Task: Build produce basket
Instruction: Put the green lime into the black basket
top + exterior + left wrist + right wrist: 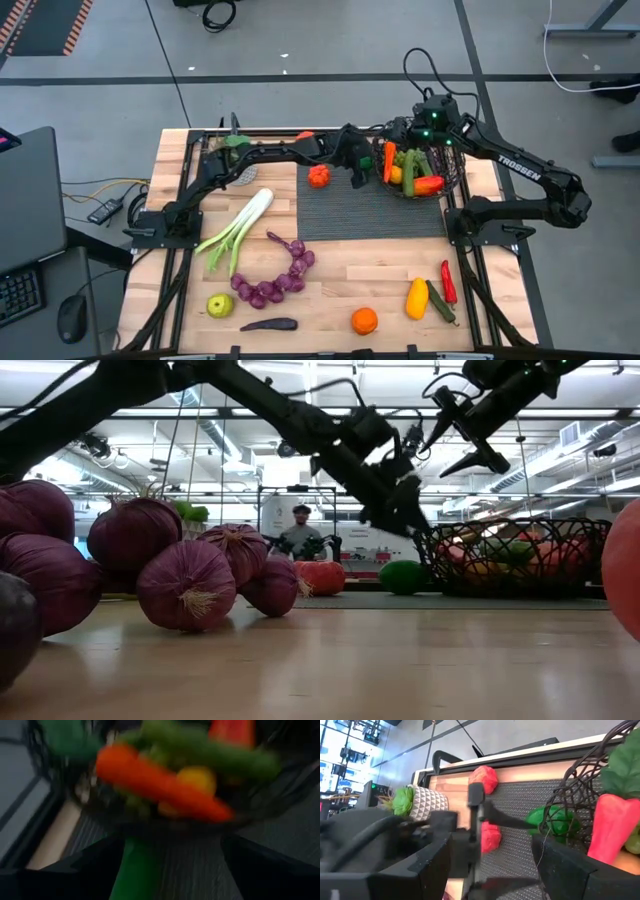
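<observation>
The dark wire basket (418, 170) stands on the mat's far right part and holds a carrot (160, 785), green pieces and a red-and-yellow pepper (428, 185). My left gripper (360, 170) reaches in from the left, open, just left of the basket. A green toy vegetable (136, 870) shows between its fingers and rests on the mat (403, 576) against the basket's side. My right gripper (432, 125) hovers above the basket's far rim, open and empty (491, 842). My left gripper stands over the green vegetable (547, 822) from above, slanting toward the basket, with its fingers wide on either side. Whether a finger touches the vegetable cannot be told; the wrist view is blurred.
On the near wood lie a leek (235, 230), a purple string of bulbs (280, 275), a green apple (220, 305), an aubergine (268, 324), an orange (364, 320), a yellow pepper (417, 298) and a red chilli (448, 280). A red piece (319, 176) sits at the mat's left edge. A potted plant (425, 800) stands far left.
</observation>
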### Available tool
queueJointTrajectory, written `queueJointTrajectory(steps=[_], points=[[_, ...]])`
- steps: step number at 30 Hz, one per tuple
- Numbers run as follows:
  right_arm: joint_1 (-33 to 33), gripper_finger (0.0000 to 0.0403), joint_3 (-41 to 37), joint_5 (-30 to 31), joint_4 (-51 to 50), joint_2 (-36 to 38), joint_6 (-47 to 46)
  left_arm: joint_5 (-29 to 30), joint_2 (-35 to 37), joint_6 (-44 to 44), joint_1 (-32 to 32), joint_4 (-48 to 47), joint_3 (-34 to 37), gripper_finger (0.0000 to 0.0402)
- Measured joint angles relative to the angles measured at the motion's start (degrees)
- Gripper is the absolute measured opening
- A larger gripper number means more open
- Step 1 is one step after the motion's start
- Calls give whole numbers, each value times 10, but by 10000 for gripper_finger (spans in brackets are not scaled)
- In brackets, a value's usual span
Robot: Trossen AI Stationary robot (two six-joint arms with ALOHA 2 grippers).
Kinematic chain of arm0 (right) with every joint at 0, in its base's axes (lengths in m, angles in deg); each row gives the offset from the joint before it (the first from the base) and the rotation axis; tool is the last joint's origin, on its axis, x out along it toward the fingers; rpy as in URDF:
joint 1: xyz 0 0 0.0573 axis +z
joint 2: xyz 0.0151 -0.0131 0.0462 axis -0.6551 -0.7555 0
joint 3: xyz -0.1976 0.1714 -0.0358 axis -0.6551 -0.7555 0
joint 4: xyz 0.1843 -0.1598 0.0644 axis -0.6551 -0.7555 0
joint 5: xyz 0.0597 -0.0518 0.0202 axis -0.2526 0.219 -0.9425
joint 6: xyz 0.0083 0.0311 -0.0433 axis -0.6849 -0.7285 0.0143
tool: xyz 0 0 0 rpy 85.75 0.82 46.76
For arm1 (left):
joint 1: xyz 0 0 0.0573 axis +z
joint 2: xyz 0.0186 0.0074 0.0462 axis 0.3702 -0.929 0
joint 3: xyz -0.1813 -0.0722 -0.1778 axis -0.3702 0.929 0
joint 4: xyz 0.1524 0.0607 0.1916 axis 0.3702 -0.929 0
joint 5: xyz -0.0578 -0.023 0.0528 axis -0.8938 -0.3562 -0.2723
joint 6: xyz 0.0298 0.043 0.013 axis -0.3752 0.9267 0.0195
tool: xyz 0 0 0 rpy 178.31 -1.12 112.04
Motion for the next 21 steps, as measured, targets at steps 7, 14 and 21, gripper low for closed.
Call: queueJointTrajectory(steps=[7, 14, 21], points=[[11, 272, -1, -6, 0, 3, 1, -1, -22, 5, -3, 0, 1, 337], [11, 272, -1, -18, 0, 3, 4, 2, -26, 46, -9, -4, 2, 337], [11, 272, -1, -23, 0, 3, 5, 59, -21, 93, -5, -10, 2, 337]])
